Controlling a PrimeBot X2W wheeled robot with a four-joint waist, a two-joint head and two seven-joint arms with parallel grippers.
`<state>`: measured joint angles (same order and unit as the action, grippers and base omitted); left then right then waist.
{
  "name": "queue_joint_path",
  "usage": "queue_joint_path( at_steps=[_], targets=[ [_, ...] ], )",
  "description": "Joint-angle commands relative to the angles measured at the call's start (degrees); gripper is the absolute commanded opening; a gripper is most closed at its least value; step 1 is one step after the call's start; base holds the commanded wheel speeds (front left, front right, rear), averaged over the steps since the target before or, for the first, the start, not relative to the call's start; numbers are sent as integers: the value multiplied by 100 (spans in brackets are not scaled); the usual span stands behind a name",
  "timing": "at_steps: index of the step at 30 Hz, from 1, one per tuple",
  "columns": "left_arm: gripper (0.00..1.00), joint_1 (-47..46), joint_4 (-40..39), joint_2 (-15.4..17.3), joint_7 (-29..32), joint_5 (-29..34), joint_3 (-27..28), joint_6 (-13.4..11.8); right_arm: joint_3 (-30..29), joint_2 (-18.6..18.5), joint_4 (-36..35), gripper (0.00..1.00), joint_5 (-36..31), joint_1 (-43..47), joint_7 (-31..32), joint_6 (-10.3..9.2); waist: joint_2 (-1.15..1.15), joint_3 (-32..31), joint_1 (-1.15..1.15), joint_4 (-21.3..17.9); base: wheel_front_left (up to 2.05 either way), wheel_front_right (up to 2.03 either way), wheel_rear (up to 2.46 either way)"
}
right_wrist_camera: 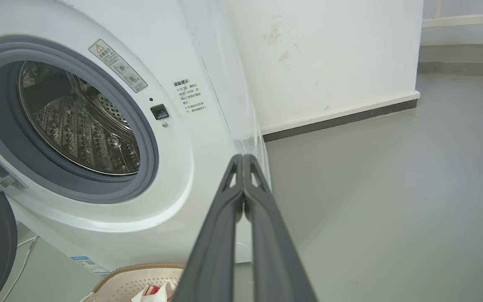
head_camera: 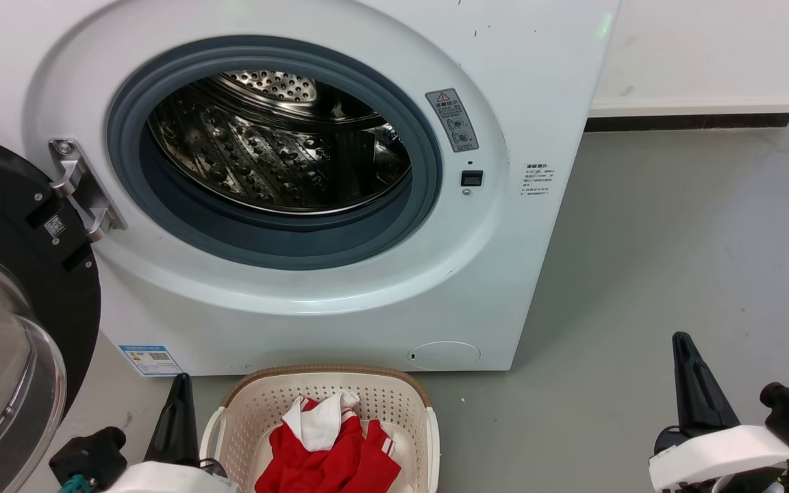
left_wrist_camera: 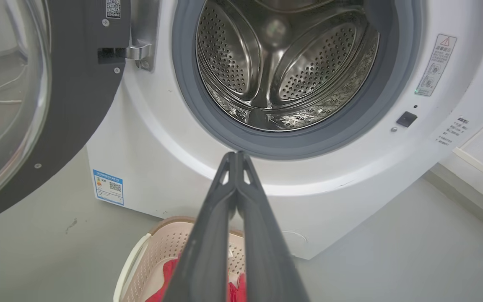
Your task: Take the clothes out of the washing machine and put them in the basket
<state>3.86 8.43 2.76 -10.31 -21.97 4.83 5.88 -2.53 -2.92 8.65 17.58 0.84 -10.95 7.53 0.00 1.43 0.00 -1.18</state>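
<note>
One large white front-loading washing machine (head_camera: 340, 322) stands beyond the left gripper (head_camera: 181, 381) and right gripper (head_camera: 682, 340), both with fingers pressed together. Its four stickers (head_camera: 452, 120) are unreadably small. One cream perforated plastic basket (head_camera: 329, 375), beside the left fingers (left_wrist_camera: 201, 251), holds the red-and-white clothes (head_camera: 326, 455).

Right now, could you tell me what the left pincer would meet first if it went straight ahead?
Probably the washing machine: the shut left pincer aims at the lower edge of its grey seal, though depth is unclear.
</note>
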Motion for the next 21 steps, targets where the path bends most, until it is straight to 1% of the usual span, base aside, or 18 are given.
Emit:
queue_joint_path(
  at_steps=[1,21],
  targets=[
    [0,-192,-56,9,53,-296,21,18,-24,-30,-49,0,330,-193,63,-1,0,-2,0,2,0,0,0],
    [0,-422,103,11,494,-2132,58,62,-97,-49,106,0,2302,-344,499,-2,0,-25,0,24,0,0,0]
  ],
)
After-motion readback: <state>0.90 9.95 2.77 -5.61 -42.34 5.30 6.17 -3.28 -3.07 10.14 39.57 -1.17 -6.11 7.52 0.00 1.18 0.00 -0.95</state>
